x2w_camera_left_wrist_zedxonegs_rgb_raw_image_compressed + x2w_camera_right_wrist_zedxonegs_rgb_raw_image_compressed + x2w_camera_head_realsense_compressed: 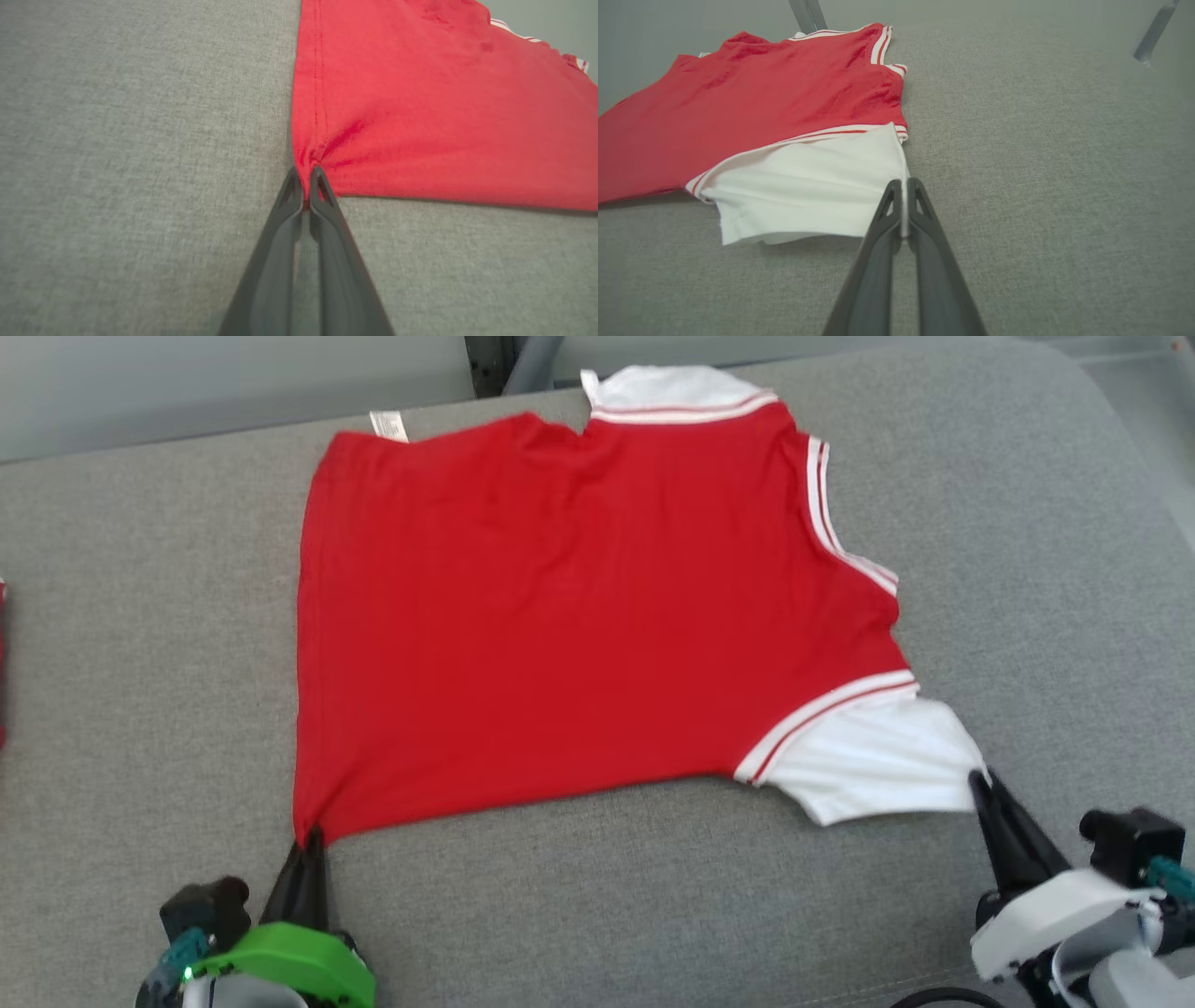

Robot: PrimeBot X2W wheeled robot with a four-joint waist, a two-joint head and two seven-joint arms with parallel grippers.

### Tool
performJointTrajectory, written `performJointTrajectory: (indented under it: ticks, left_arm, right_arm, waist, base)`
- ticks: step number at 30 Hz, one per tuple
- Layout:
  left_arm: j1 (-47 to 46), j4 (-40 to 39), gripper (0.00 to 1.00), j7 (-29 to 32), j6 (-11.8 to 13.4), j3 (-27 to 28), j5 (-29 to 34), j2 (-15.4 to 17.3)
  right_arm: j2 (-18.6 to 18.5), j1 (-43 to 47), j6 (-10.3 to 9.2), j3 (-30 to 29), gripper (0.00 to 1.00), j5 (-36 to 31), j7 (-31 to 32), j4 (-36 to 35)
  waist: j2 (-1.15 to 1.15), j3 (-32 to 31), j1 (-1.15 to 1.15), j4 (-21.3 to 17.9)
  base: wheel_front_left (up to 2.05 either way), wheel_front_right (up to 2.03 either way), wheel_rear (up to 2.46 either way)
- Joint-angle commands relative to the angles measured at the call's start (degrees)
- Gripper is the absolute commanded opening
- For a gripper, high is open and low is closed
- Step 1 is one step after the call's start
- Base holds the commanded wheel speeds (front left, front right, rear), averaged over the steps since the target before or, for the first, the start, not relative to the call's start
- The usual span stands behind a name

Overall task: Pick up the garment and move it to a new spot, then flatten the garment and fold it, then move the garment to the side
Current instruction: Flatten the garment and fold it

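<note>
Garment (579,616), a red shirt with white sleeves, lies spread on the grey cushion (140,663) just ahead of our claws. Our left claw (308,845) is clamped on the red hem corner (308,158), and our right claw (980,789) is clamped on the edge of the white sleeve (868,756). Both bites look thin, so an uneven pull could slip the cloth free. Beyond the right claw the sleeve lifts slightly, and dragging may bunch it. Farthest off, the other sleeve (653,387) lies at the cushion's back edge, and a push away could tip it over.
</note>
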Motion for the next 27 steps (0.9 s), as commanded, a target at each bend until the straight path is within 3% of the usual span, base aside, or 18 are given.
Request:
performJointTrajectory:
  ticks: [1,13,22,27]
  left_arm:
    - [4.87,-0.41,0.00,0.13,0.15,1.82,-0.91,-0.39]
    - [18.29,-2.62,0.00,0.07,0.13,1.08,-0.43,-1.54]
    - [21.70,-3.60,0.00,0.07,0.13,-0.63,0.98,-1.56]
    - [20.71,-7.05,0.00,0.07,0.13,-1.56,1.62,-1.61]
  right_arm:
    - [0.84,3.90,-0.12,0.02,0.00,-1.14,-0.28,0.90]
    - [5.52,15.89,-0.12,-3.42,0.00,-3.22,-0.28,3.01]
    - [4.38,21.54,-0.12,-1.74,0.00,-1.74,-0.28,3.94]
    - [3.33,19.68,-0.12,-2.34,0.00,-2.27,-0.28,-1.28]
  waist:
    - [0.03,-9.97,0.01,0.13]
    - [0.03,-16.98,0.01,3.42]
    - [0.03,-16.89,0.01,6.63]
    - [0.03,-15.28,0.01,6.95]
  base:
    - [0.00,0.00,0.00]
    - [0.00,0.00,0.00]
    - [0.00,0.00,0.00]
    - [0.00,0.00,0.00]
